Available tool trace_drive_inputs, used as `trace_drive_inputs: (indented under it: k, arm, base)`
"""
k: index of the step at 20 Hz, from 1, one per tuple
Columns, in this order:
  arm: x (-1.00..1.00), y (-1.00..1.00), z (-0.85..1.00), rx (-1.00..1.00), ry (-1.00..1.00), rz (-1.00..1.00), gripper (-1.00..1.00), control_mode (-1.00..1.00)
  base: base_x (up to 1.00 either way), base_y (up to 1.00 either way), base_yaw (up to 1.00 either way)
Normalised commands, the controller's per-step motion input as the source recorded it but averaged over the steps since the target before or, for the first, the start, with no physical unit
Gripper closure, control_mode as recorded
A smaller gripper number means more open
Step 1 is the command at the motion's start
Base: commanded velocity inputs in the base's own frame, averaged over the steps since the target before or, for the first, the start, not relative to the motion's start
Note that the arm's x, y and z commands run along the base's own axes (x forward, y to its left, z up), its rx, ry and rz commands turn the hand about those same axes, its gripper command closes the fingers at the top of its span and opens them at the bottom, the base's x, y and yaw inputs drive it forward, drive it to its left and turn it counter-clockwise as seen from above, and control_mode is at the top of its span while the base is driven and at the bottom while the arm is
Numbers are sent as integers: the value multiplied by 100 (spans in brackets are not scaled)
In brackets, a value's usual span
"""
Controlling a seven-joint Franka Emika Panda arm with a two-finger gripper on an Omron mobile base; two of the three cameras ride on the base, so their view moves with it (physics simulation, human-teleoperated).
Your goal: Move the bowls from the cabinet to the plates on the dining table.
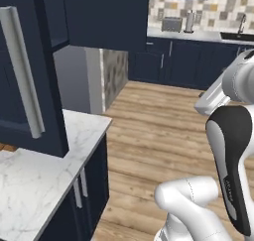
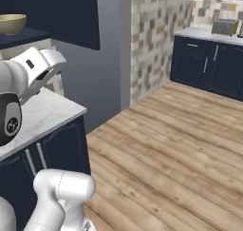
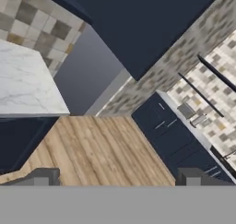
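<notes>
One beige-tan bowl (image 2: 10, 23) sits on the shelf of the open navy cabinet (image 2: 57, 11), at the top left of the right base view. The cabinet's door (image 1: 47, 86) stands swung open, its long silver handle (image 1: 21, 71) facing me. In the hand view my gripper (image 3: 120, 179) is open, its two dark fingertips (image 3: 44, 177) far apart with nothing between them. It looks past the cabinet's open right door toward the wooden floor. The plates and the dining table are out of view.
A white marble counter (image 1: 44, 160) on navy floor cupboards (image 1: 92, 185) lies under the cabinet. Wooden floor (image 1: 158, 136) stretches to the right. Far navy cupboards (image 1: 183, 61) carry a toaster (image 1: 171, 24) and a sink (image 1: 238, 35) against a tiled wall.
</notes>
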Motion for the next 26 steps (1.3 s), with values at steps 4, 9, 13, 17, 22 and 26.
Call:
trace_drive_inputs:
  k: [4,9,13,17,22,26]
  arm:
    - [0,0,0,0,0,0,-100,100]
    - [0,0,0,0,0,0,-100,100]
    - [0,0,0,0,0,0,-100,100]
    - [0,0,0,0,0,0,-100,100]
    - [0,0,0,0,0,0,-100,100]
    - [0,0,0,0,0,0,-100,100]
  base:
    - [10,32,33]
    - [22,4,39]
    - [46,0,39]
    - [63,-4,37]
    - [68,-10,35]
    - [71,-3,33]
